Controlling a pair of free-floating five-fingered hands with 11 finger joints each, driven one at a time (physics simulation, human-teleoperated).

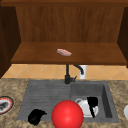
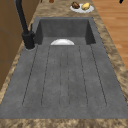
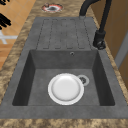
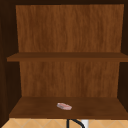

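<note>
In the front view my left hand (image 1: 36, 116) hangs low at the left, before the draining board (image 1: 46, 96), with relaxed fingers and nothing in it. A big red ball (image 1: 67, 114) floats just right of it, touching neither hand. My right hand (image 1: 92, 103) hangs with straight fingers pointing down, in front of a white plate (image 1: 83, 108) that lies in the sink basin (image 3: 42, 75). The right side view shows that plate (image 3: 65, 88) beside the drain, and dark fingers (image 3: 4, 20) out over the floor at the left edge.
A black faucet (image 1: 67, 75) stands behind the sink. A small pink thing (image 1: 64, 52) lies on the lower cabinet shelf (image 4: 37, 107). On the left counter sits a red-rimmed plate (image 1: 5, 105); on the right counter, a plate of food (image 2: 81, 7).
</note>
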